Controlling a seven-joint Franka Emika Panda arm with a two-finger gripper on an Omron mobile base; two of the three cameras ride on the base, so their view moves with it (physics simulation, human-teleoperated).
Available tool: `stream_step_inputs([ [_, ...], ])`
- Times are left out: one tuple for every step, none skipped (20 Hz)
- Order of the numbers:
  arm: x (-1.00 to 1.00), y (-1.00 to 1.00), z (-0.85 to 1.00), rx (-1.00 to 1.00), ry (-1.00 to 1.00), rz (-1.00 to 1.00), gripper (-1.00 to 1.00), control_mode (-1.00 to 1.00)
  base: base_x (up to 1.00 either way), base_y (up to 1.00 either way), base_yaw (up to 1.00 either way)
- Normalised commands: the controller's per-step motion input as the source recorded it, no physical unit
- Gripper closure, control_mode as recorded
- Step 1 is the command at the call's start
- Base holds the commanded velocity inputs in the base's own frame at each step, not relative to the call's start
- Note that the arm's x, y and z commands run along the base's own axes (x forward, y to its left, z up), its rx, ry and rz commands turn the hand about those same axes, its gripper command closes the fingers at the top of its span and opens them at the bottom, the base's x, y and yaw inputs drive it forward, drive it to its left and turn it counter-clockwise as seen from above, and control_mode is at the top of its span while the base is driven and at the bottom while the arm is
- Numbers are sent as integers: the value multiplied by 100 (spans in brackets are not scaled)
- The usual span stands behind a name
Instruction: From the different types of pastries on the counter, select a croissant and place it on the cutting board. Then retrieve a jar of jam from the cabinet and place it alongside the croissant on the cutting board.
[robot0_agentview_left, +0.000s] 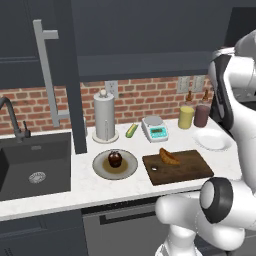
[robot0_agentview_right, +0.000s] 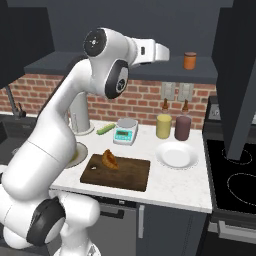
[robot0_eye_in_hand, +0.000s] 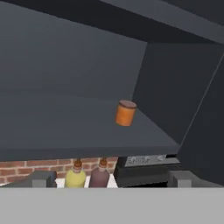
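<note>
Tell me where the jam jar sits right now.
The jam jar stands upright on the open cabinet's shelf, above the two bottles, right of the raised gripper.

Glossy white, smoothly rounded robot arm (robot0_agentview_right: 60, 135) built of thick tubular segments. Circular dark grey caps (robot0_agentview_right: 42, 221) with black rims mark the joints; a similar dark disc (robot0_agentview_right: 96, 42) sits at the upper joint. A boxy white wrist section (robot0_agentview_right: 150, 51) bears small dark recesses. Two small dark grey finger tips (robot0_eye_in_hand: 41, 179) end the tool.
</note>
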Motion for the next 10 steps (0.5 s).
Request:
stream_step_inputs([
  [0,0,0,0,17,-15,-100,-100,0,0,0],
  [0,0,0,0,15,-15,-100,-100,0,0,0],
  [0,0,0,0,6,-14,-100,-100,0,0,0],
  [0,0,0,0,2,-14,-100,-100,0,0,0],
  [0,0,0,0,1,-13,-100,-100,0,0,0],
  [0,-2,0,0,0,-13,-100,-100,0,0,0],
  [0,-4,0,0,0,-13,-100,-100,0,0,0],
  [0,-9,0,0,0,-12,-100,-100,0,0,0],
  [0,-9,0,0,0,-11,-100,-100,0,0,0],
  [0,-13,0,0,0,-11,-100,-100,0,0,0],
])
